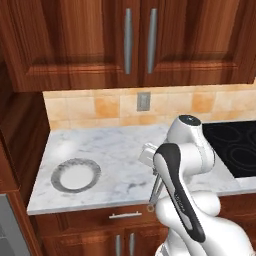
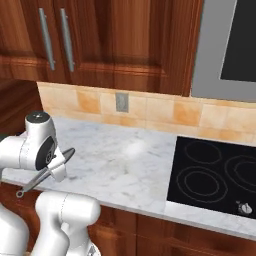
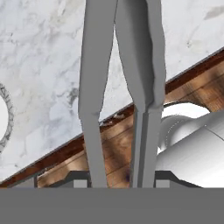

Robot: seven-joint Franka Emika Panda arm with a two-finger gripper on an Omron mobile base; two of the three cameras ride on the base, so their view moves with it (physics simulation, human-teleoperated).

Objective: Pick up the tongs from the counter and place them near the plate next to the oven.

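My gripper point(image 3: 121, 181) is shut on the silver tongs point(image 3: 144, 87), whose two long arms run up the hand view over the counter point(image 3: 39, 52) edge. In the right base view the tongs point(image 2: 44, 176) slant down and left from the gripper point(image 2: 56, 167), above the counter's point(image 2: 125, 165) front edge. From the left base they point(image 1: 156, 192) hang beside my forearm, their looped end at the cabinet front. The plate point(image 1: 59, 172), white with a grey speckled rim, lies on the counter point(image 1: 120, 150) to the left; its rim point(image 3: 4, 113) peeks in at the hand view's left edge.
A black cooktop point(image 1: 235, 145) point(image 2: 215, 175) takes up the counter's right side. Wooden wall cabinets point(image 1: 125, 40) hang above a tiled backsplash with an outlet point(image 1: 143, 101). A tall wooden side panel point(image 1: 20, 140) bounds the counter on the left.
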